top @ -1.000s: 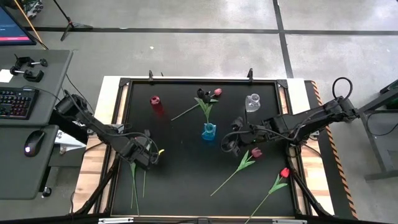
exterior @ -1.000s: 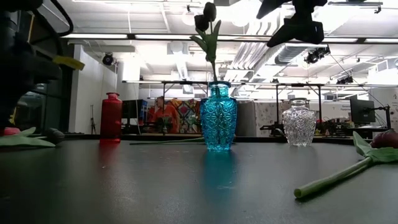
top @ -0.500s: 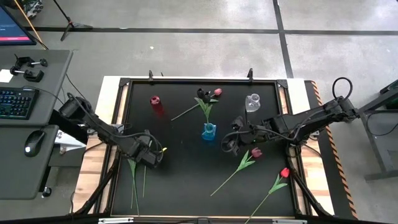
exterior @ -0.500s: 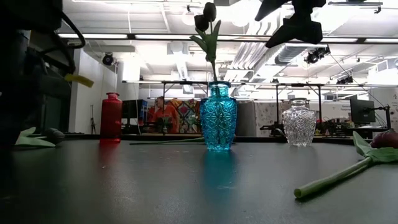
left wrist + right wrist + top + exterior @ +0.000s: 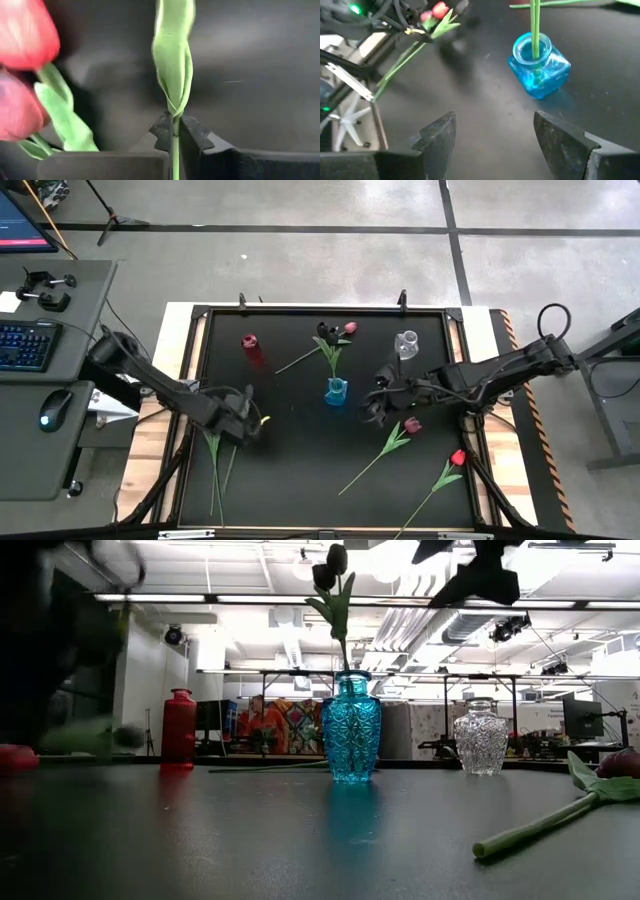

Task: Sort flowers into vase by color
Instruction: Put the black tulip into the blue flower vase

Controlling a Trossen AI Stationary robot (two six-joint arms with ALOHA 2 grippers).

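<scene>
My left gripper [image 5: 241, 426] is at the table's left, pointing down, shut on a tulip's thin green stem [image 5: 174, 150]. Beside it lie two more tulips, one with a red head [image 5: 25, 32] and one with a pink head [image 5: 15, 107]. Their long stems [image 5: 214, 472] run toward the near edge. The blue vase [image 5: 336, 391] holds dark-headed tulips [image 5: 330, 570] upright. A red vase [image 5: 250, 346] and a clear vase [image 5: 405, 343] stand at the far side. My right gripper [image 5: 376, 408] hovers open beside the blue vase, with nothing between its fingers. My left gripper pinches the tulip's stem [image 5: 174, 131] between its two fingers, just below where the folded leaf [image 5: 172, 65] wraps it. The fingers come from above, pointing down. The flower's head is outside the wrist view. Whether its long end lies on the table, I cannot tell.
A maroon tulip [image 5: 411, 425] and a red tulip [image 5: 457, 457] lie flat near the right front. A pink-headed tulip [image 5: 349, 328] lies at the far side, between the red and clear vases. The mat's middle [image 5: 290, 440] is bare.
My left gripper has shut on the tulip's stem. In the low view the green leaf and a dark head at the table's left have come up off the mat and shifted a little toward the middle. My right gripper has stayed open.
</scene>
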